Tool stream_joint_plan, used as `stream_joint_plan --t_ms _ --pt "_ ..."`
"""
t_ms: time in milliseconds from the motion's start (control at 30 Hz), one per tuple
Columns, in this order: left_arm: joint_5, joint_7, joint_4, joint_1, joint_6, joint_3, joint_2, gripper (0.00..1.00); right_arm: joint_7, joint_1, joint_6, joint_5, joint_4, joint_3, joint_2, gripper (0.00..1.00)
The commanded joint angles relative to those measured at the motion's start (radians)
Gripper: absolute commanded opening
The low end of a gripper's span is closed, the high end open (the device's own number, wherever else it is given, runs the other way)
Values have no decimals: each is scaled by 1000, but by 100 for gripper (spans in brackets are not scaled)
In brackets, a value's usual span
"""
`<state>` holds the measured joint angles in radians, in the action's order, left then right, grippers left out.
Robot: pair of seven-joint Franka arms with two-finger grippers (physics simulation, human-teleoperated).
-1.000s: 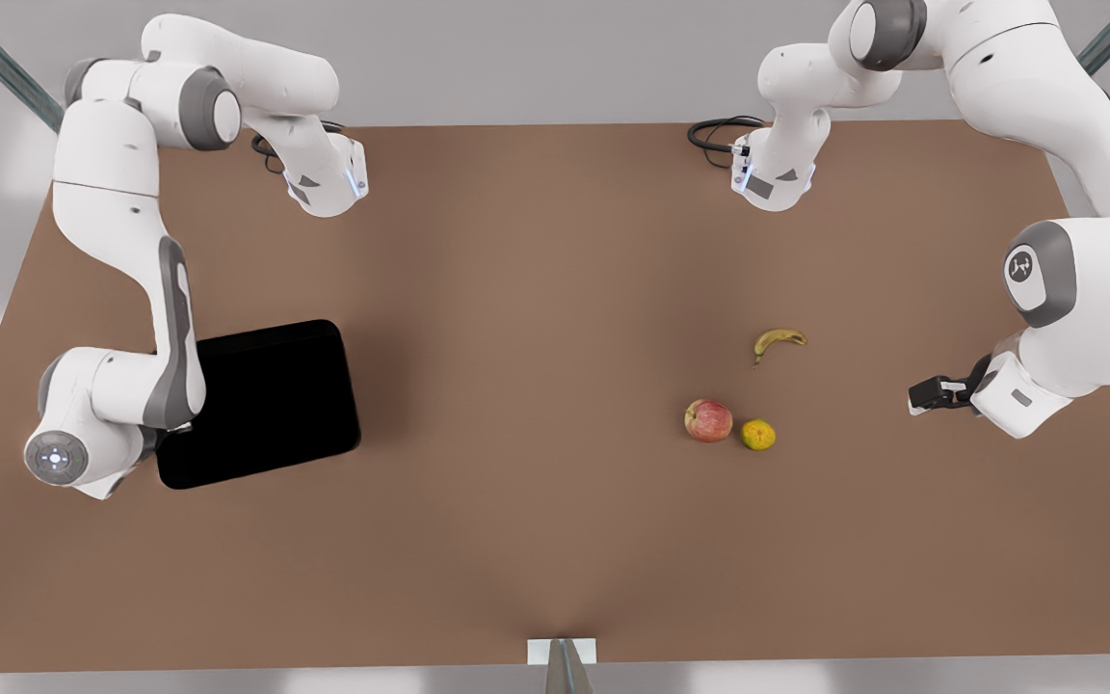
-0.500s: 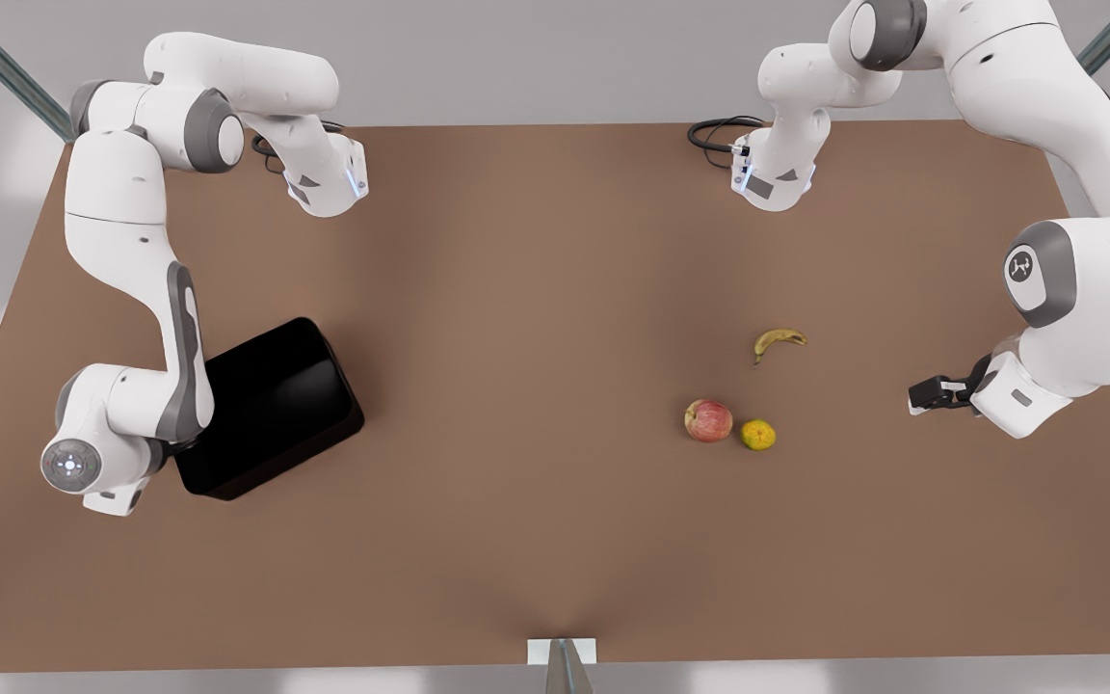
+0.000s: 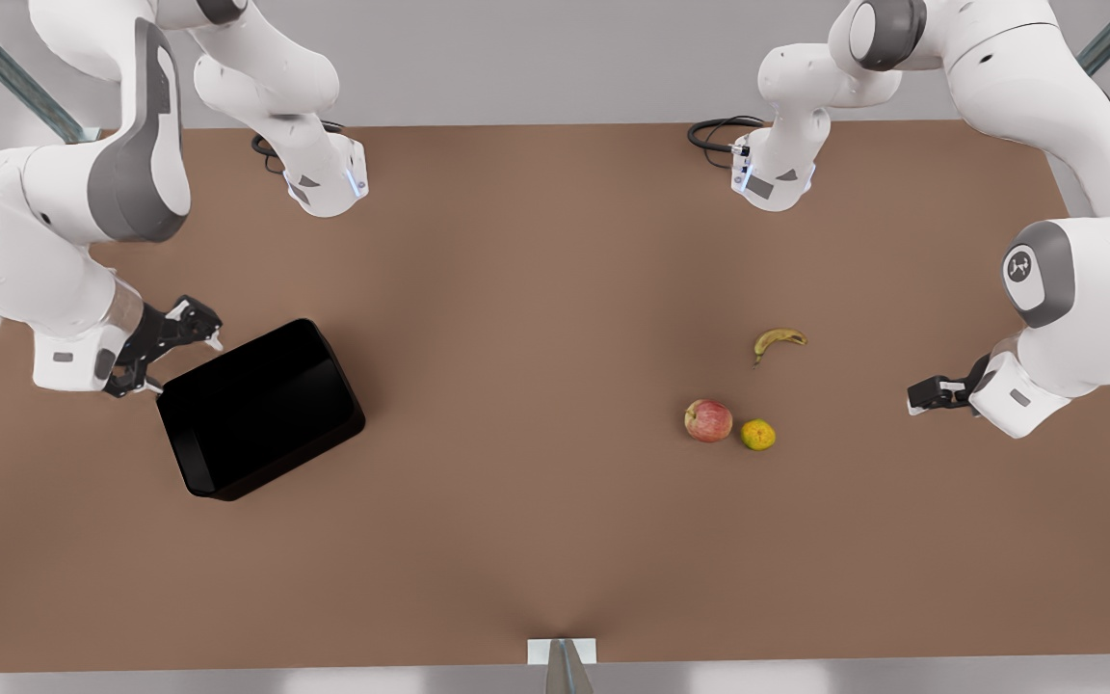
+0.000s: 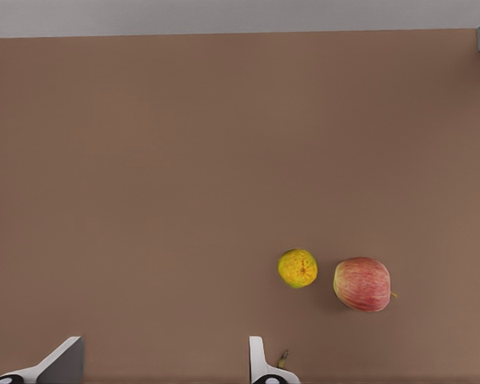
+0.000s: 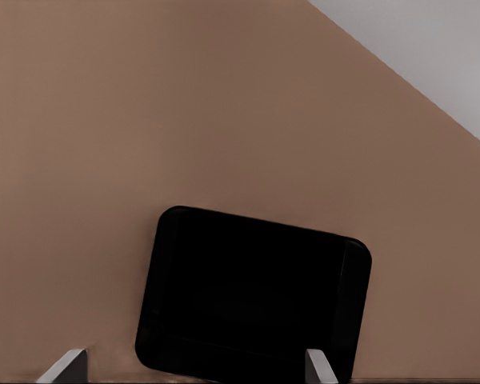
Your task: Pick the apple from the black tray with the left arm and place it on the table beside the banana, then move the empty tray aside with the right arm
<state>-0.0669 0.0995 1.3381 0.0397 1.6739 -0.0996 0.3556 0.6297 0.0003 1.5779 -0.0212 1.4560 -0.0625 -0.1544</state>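
Note:
The apple (image 3: 708,420) (image 4: 362,283) lies on the table (image 3: 536,337), a little way from the banana (image 3: 779,340). The black tray (image 3: 261,410) (image 5: 252,292) sits empty and turned at an angle on the front view's left. My right gripper (image 3: 165,352) (image 5: 194,368) hovers open just off the tray's far-left corner, touching nothing. My left gripper (image 3: 931,393) (image 4: 164,368) waits open at the front view's right, well away from the fruit.
A small orange-yellow citrus fruit (image 3: 758,435) (image 4: 298,268) sits close beside the apple. The two arm bases (image 3: 324,183) (image 3: 772,178) stand at the table's far edge, with a black cable (image 3: 714,130) by one. A white bracket (image 3: 562,651) marks the near edge.
The right gripper has come off the tray, opened and drawn back to the front view's left. The tray has turned at an angle from a second ago. The left arm has not moved.

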Motion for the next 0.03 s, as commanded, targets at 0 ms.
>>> stream_joint_plan --t_ms 0 --pt "1 0 -1 0 0 0 -1 100 -372 -20 -165 24 0 -8 9 100"
